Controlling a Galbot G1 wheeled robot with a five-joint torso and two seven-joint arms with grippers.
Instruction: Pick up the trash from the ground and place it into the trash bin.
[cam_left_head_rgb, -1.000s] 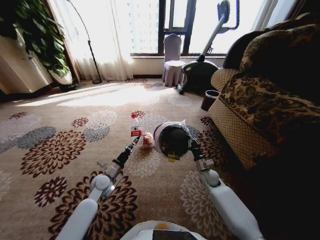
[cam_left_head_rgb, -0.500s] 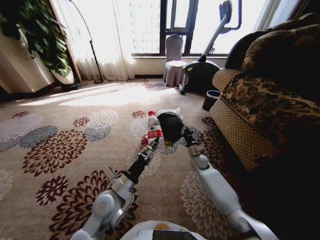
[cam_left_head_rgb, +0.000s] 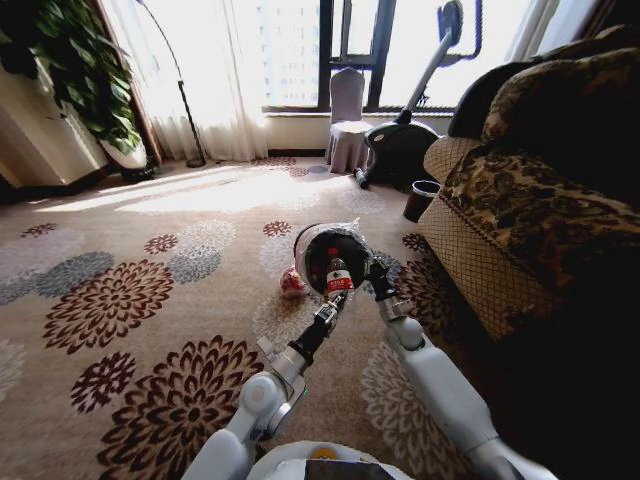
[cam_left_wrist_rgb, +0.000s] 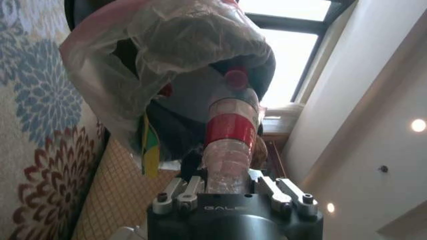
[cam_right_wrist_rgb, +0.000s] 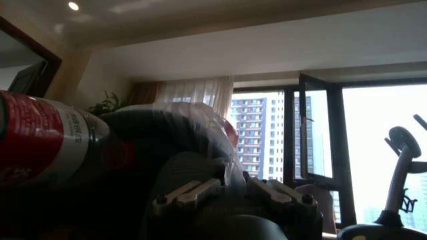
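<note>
left gripper (cam_left_head_rgb: 330, 305) clamps the red-capped bottle (cam_left_head_rgb: 338, 275) at the tilted trash bin (cam_left_head_rgb: 310, 250), whose rim the right gripper (cam_left_head_rgb: 377, 285) pinches; released early, the bottle could miss.

Small clear bottle (cam_left_head_rgb: 338, 275) with red cap and red label, held roughly level at the mouth of the trash bin (cam_left_head_rgb: 318, 247), cap end just inside the rim. Black round bin with ruffled whitish liner, lifted and tipped, opening facing back toward the robot. Red-white wad (cam_left_head_rgb: 292, 284) lying on the carpet beside the bin.
</note>
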